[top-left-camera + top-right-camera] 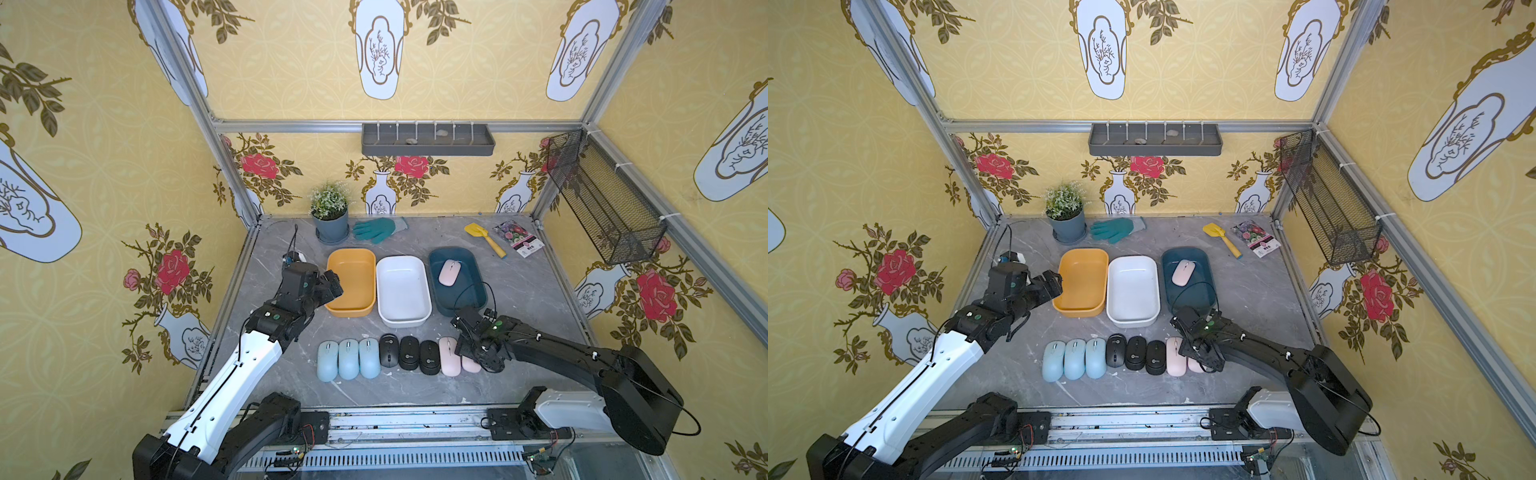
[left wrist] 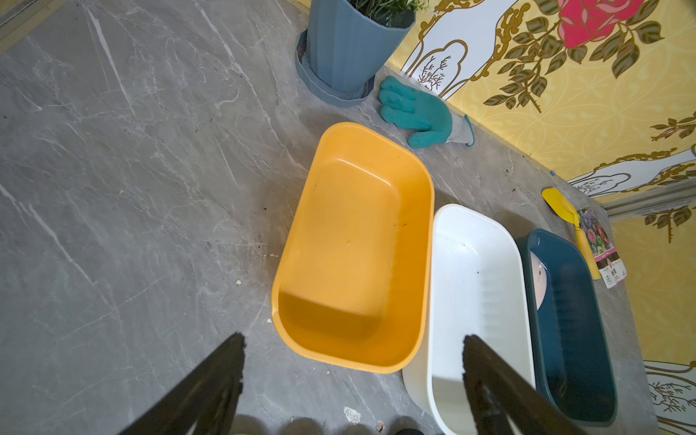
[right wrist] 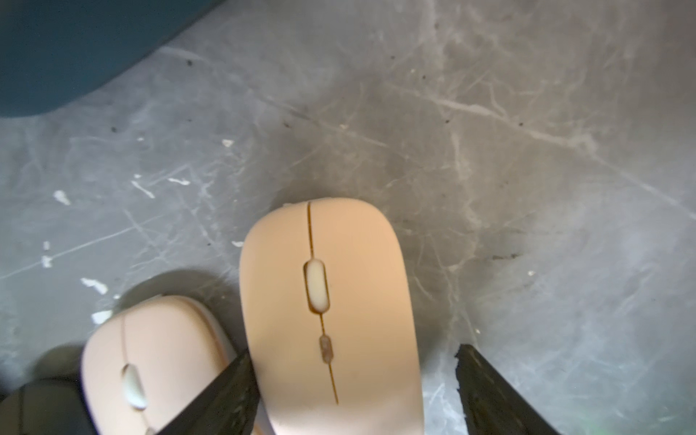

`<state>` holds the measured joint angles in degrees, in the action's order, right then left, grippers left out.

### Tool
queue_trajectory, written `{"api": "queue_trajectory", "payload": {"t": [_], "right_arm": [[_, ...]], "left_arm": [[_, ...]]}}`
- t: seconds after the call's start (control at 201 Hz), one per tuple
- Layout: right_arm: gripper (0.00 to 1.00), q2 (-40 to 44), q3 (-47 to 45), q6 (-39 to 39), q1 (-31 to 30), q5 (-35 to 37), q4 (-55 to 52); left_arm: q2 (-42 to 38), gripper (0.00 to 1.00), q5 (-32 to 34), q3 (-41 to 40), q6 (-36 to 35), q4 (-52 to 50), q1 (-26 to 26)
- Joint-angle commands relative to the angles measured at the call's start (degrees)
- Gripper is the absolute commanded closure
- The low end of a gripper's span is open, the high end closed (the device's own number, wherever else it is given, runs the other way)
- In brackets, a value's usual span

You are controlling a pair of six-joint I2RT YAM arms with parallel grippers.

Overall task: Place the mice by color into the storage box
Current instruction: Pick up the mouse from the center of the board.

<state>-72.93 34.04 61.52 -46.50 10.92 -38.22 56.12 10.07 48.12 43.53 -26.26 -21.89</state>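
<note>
Eight mice lie in a row on the grey table: three pale blue (image 1: pixel 348 358), three black (image 1: pixel 409 352), then two pale pink (image 1: pixel 449 356). A third pink mouse (image 1: pixel 449 272) lies in the dark teal box (image 1: pixel 473 266). My right gripper (image 1: pixel 476 353) is low over the rightmost pink mouse (image 3: pixel 331 301), which is mostly hidden in both top views. The jaws are open and straddle it. One finger (image 3: pixel 233 384) touches its side and the other (image 3: pixel 486 384) stands off with a gap. My left gripper (image 1: pixel 332 286) hovers open and holds nothing by the orange box (image 2: pixel 354 361).
Orange (image 1: pixel 350 250), white (image 1: pixel 402 258) and teal boxes stand side by side behind the row. At the back are a potted plant (image 1: pixel 330 216), a green glove (image 1: pixel 378 228), a yellow trowel (image 1: pixel 484 237) and a seed packet (image 1: pixel 519 239). A wire basket (image 1: pixel 602 203) hangs on the right wall.
</note>
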Motion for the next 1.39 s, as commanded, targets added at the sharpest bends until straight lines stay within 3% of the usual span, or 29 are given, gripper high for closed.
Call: {"api": "queue_trajectory", "payload": {"t": [0.0,0.329,0.876,1.389], "right_arm": [[0.19,-0.71,-0.12,-0.20,0.34,-0.18,0.22],[0.23,-3.53,-0.81,-1.68,2.38,-3.12,2.76],[0.41,-3.63,1.26,-1.57,2.29,-2.61,0.80],[0.43,-2.22,10.44,-4.29,2.54,-1.25,-6.11]], "left_arm": [[0.14,0.09,0.22,0.45,-0.11,0.07,-0.01],[0.20,0.09,0.52,1.00,0.06,0.07,0.01],[0.90,0.09,0.42,1.02,0.15,0.60,-0.04],[0.92,0.09,0.61,-0.33,0.68,1.78,0.00]]}}
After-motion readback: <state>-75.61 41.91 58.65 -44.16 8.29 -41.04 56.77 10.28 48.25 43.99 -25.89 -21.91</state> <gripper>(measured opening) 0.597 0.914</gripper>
